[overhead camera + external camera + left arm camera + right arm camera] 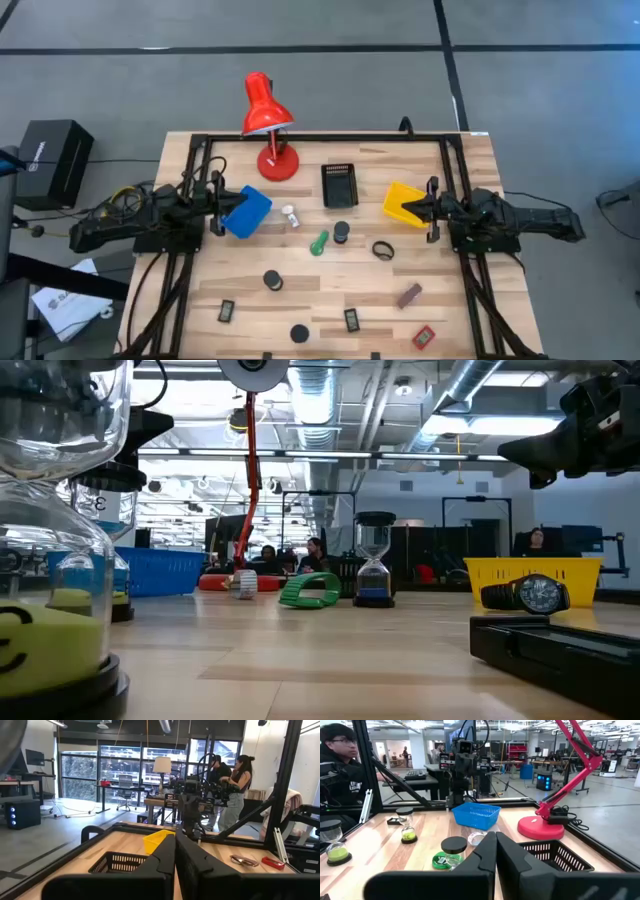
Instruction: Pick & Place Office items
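Small office items lie scattered on the wooden table: a white watch (290, 215), a green wristband (319, 243), a black ring (383, 250), black discs (273, 281) (299, 333) (341, 232), black rectangular pieces (226, 311) (352, 319), a pair of folded brown glasses (408, 295) and a red tag (424, 337). From the side the discs show as small hourglasses (408, 827). My left gripper (226, 205) (175, 845) hovers shut beside the blue bin. My right gripper (416, 209) (495, 839) hovers shut beside the yellow bin. Neither holds anything.
A blue bin (247, 211) sits at the left, a black mesh bin (339, 184) at the far middle, a yellow bin (403, 204) at the right. A red desk lamp (270, 125) stands at the far edge. Black frame rails (190, 250) run along both sides. People stand in the room beyond.
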